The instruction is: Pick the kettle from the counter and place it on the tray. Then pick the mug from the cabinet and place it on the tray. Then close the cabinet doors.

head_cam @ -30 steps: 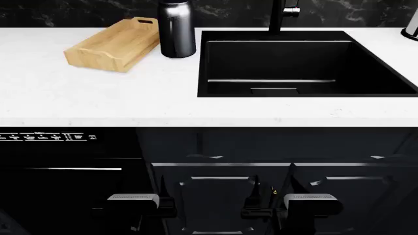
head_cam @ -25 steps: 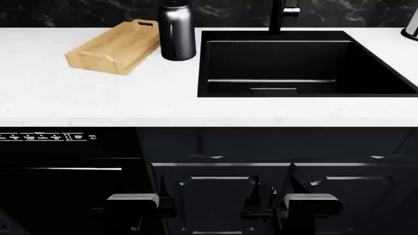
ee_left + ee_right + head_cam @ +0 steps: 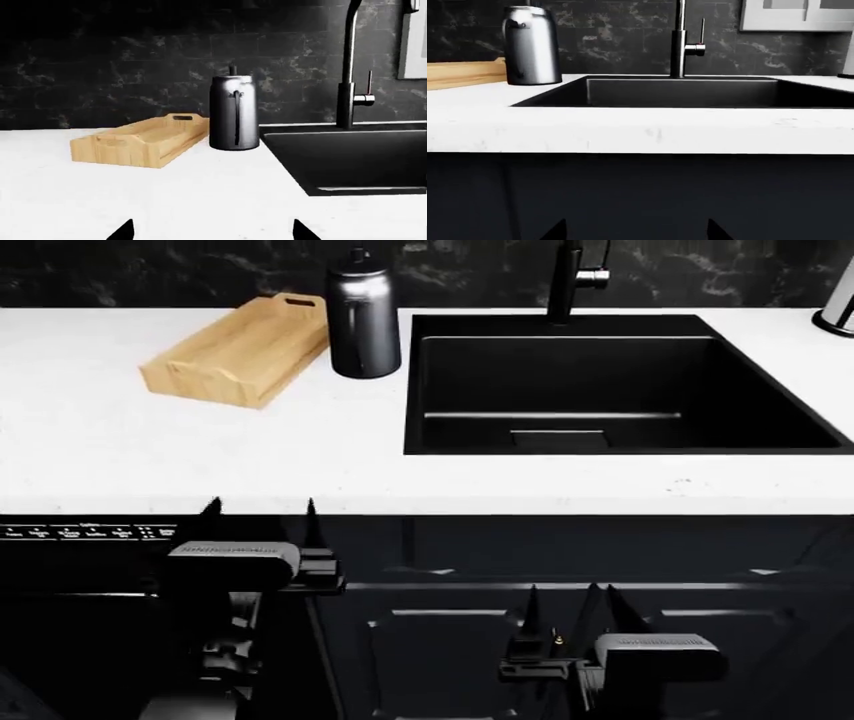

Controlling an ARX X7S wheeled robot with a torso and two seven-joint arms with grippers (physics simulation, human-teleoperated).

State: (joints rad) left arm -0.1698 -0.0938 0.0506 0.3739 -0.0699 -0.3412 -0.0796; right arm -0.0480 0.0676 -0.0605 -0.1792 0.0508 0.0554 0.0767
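white marble counter [image 3: 200, 450] carries the kettle [image 3: 363, 320], upright just beside the tray [image 3: 234, 352] and left of the sink [image 3: 607, 380]. the left gripper [image 3: 260, 508] has risen to the counter's front edge, jaws open and empty, likely starting its reach; the right gripper [image 3: 571, 592] stays low, open.

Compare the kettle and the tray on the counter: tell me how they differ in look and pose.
The kettle is glossy black metal; the tray is light wood. The kettle stands tall and upright; the tray lies low and flat, angled across the counter. The kettle is closed by a knobbed lid; the tray is open-topped and empty. Both rest on the counter, left of the sink.
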